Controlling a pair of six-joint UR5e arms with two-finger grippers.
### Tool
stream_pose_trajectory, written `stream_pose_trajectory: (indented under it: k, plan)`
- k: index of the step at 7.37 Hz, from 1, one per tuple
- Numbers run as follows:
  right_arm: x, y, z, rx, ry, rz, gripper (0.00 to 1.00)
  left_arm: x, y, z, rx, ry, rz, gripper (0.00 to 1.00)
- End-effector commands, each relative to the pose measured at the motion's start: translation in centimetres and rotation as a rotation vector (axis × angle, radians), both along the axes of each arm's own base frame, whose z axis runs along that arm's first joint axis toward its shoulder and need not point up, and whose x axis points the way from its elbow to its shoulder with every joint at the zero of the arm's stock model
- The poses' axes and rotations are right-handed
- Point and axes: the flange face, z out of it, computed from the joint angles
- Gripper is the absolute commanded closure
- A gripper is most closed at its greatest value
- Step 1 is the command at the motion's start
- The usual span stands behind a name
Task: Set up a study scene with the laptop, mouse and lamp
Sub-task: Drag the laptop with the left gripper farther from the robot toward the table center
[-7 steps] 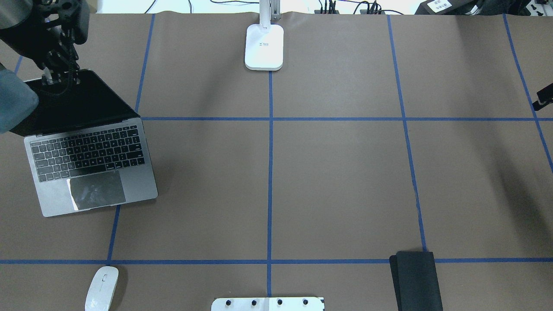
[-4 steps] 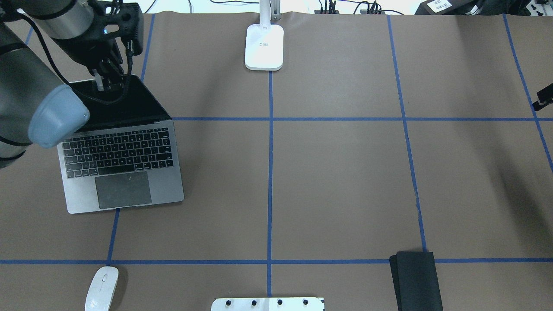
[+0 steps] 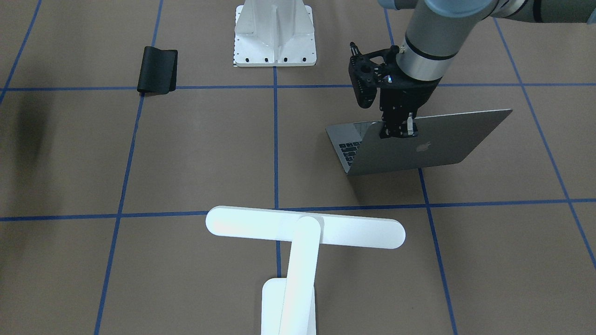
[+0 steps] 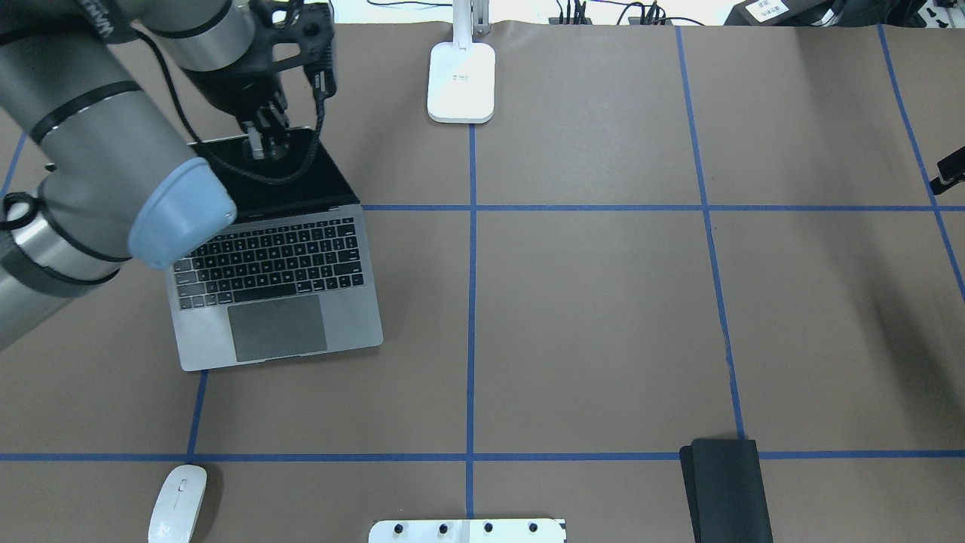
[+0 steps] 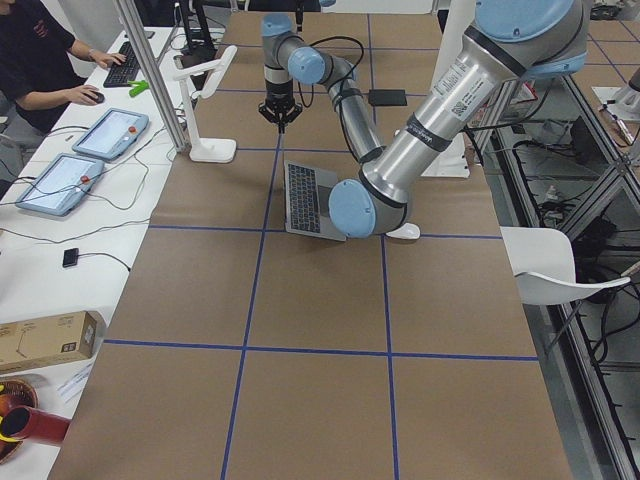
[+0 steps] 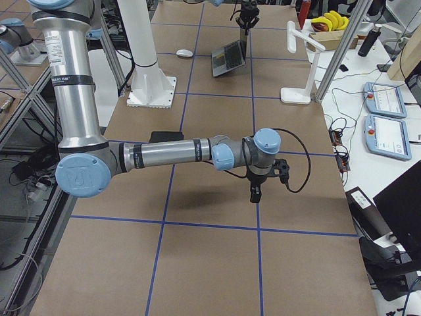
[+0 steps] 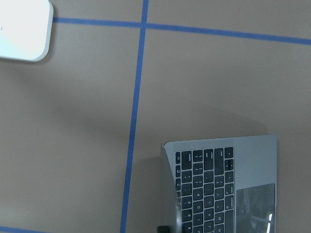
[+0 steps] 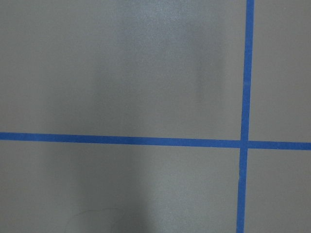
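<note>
The open grey laptop stands left of centre, keyboard towards the robot. My left gripper is shut on the top edge of its lid, near the lid's right end. The left wrist view looks down on the keyboard. The white mouse lies at the near edge, below the laptop. The white lamp stands at the far middle, its base on the table and its bar head level. My right gripper hangs low over bare table on the right; I cannot tell whether it is open or shut.
A black mat lies at the near right. The white ribbed pedestal stands at the robot's base. Blue tape lines grid the brown table. A person sits at a side desk with tablets.
My left gripper has pulled the laptop by its lid to the right in the overhead view, and the laptop has turned squarer to the table. Mouse, lamp and mat have not moved.
</note>
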Motion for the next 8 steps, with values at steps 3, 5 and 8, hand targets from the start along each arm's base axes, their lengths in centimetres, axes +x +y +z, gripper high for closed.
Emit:
stream_pose_trajectory:
  k: [3, 5, 8]
  plan:
    - [0.0, -0.1, 0.3, -0.006, 0.002, 0.0, 0.0, 7.2, -0.1, -8.4, -0.067, 0.048, -0.025, 1.0]
    - [0.0, -0.1, 0.5, -0.009, 0.002, 0.0, 0.0, 10.0, 0.2, -9.3, -0.071, 0.062, -0.038, 1.0]
    - [0.0, -0.1, 0.5, -0.01, 0.002, 0.001, 0.0, 11.5, 0.1, -10.9, -0.036, 0.063, -0.065, 1.0]
